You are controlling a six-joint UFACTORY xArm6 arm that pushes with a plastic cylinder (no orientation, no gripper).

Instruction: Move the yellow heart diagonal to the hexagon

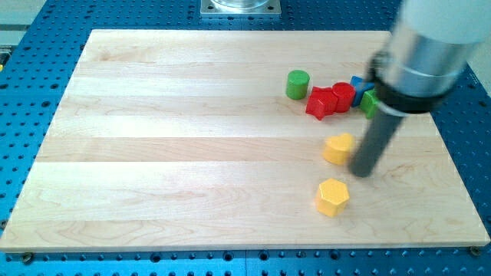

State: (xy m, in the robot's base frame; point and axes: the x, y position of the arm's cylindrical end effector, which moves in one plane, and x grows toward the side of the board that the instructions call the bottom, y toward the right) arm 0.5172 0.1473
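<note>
The yellow heart [338, 148] lies right of the board's centre. The yellow hexagon [332, 197] sits below it, near the view's bottom. My tip [363, 172] rests on the board just right of the heart and slightly below it, close to its right edge, above and to the right of the hexagon. Whether the tip touches the heart I cannot tell.
A green cylinder [298, 83] stands above the heart. To its right lies a cluster: two red blocks [331, 100], a blue block [359, 85] and a green block [370, 102], partly hidden by the rod's body. The wooden board [192, 153] lies on a blue perforated table.
</note>
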